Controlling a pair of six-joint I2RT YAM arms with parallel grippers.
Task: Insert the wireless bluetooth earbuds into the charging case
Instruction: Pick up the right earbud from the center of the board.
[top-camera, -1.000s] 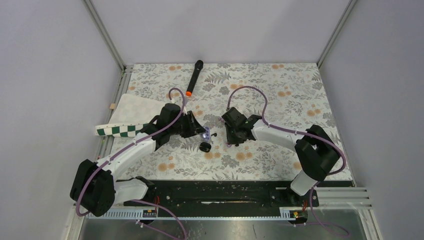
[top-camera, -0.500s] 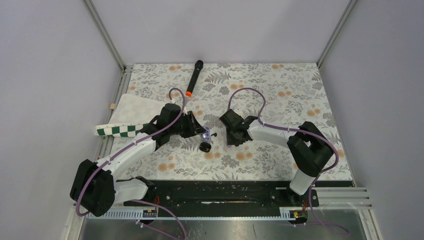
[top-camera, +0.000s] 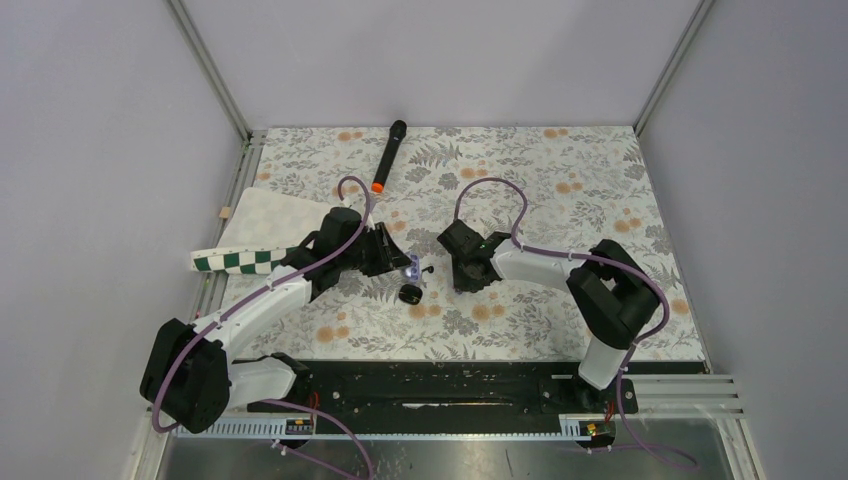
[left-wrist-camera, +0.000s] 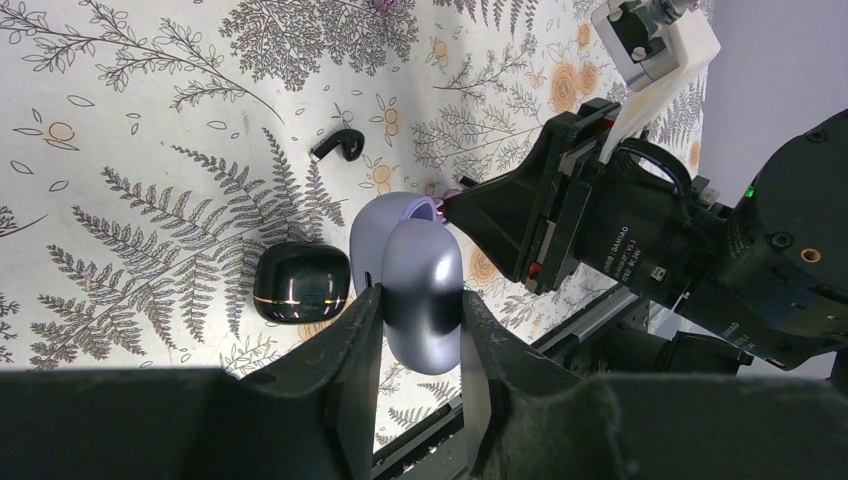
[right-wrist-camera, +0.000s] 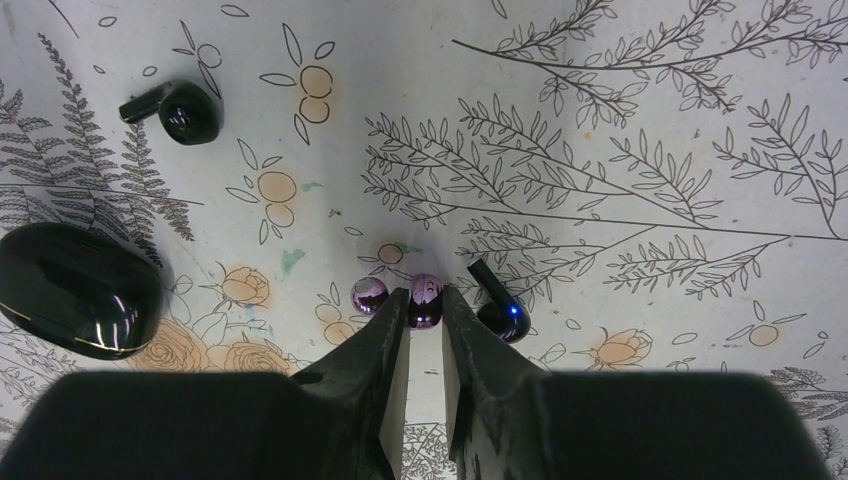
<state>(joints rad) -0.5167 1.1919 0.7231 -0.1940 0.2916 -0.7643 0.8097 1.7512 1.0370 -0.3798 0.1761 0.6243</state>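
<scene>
The left claw (left-wrist-camera: 420, 310) is clamping a lavender charging case (left-wrist-camera: 425, 270) by its two flanks. The case's long axis is running straight out along the fingers. Its lid appears to be standing open at the far end, facing the right claw (right-wrist-camera: 425, 312). Whether the case is touching the floral worktop (left-wrist-camera: 150, 120) cannot be told. The right claw is drawn in to a slim gap and is pinching a glossy purple earbud (right-wrist-camera: 425, 298) at its tips, low over the worktop. A second purple earbud (right-wrist-camera: 368, 295) is lying just beside the tips. On their other side a black earbud (right-wrist-camera: 497, 308) is glowing blue at its bulb, its stem slanting away from the wrist camera. Another black earbud (right-wrist-camera: 180, 110) is lying well apart from them, its stem pointing sideways across the right wrist view, away from the claw. A black charging case (left-wrist-camera: 300, 283) is lying flat with its lid shut just beside the lavender one, its long axis crossing the left claw's line of reach.
</scene>
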